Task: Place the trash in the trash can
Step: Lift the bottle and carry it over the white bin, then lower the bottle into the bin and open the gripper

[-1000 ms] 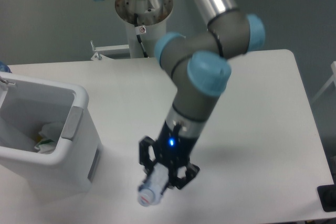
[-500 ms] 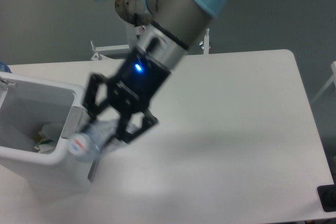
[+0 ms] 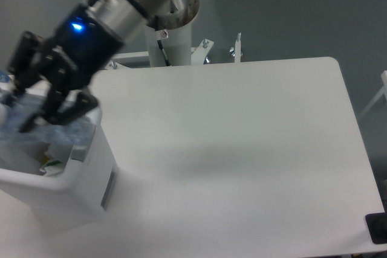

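Note:
The white boxy trash can (image 3: pixel 72 179) stands at the table's front left corner. My gripper (image 3: pixel 37 108) hovers over its open top, shut on the clear plastic bottle (image 3: pixel 27 126), which lies blurred across the opening with its pale end toward the left edge. Inside the can, a bit of white crumpled tissue (image 3: pixel 55 162) shows below the bottle, mostly in view and clear of the black fingers (image 3: pixel 66 106).
The arm's white base column (image 3: pixel 171 28) rises behind the table's back edge, with metal brackets (image 3: pixel 221 49) beside it. The white table (image 3: pixel 242 149) stretches right of the can. A dark object (image 3: pixel 377 228) sits off the front right corner.
The gripper has carried the bottle up and to the left, from the table's front middle to over the trash can's opening. The arm now reaches across the top left of the view.

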Robot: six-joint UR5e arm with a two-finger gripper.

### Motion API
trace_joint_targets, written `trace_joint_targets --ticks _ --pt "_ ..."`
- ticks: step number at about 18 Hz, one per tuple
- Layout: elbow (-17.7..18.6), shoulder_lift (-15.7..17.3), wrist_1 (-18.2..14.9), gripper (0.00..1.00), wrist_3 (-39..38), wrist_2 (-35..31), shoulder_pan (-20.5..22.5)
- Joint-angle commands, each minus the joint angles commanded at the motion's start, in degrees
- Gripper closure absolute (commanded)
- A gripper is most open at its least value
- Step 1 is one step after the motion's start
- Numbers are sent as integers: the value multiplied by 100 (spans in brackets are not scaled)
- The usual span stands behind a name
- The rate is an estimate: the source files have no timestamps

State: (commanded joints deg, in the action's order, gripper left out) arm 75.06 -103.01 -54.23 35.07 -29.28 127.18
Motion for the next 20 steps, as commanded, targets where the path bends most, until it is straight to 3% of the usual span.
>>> trace_joint_targets --ticks 2,3,4,6,14,20 --pt "53 -26 0 49 0 141 0" --pt "105 -26 0 44 9 159 -9" --pt "140 -26 9 33 17 168 -9" --pt "219 -35 26 0 26 168 -9" --pt "448 0 44 0 17 151 17" --pt "492 -88 88 0 114 54 903"
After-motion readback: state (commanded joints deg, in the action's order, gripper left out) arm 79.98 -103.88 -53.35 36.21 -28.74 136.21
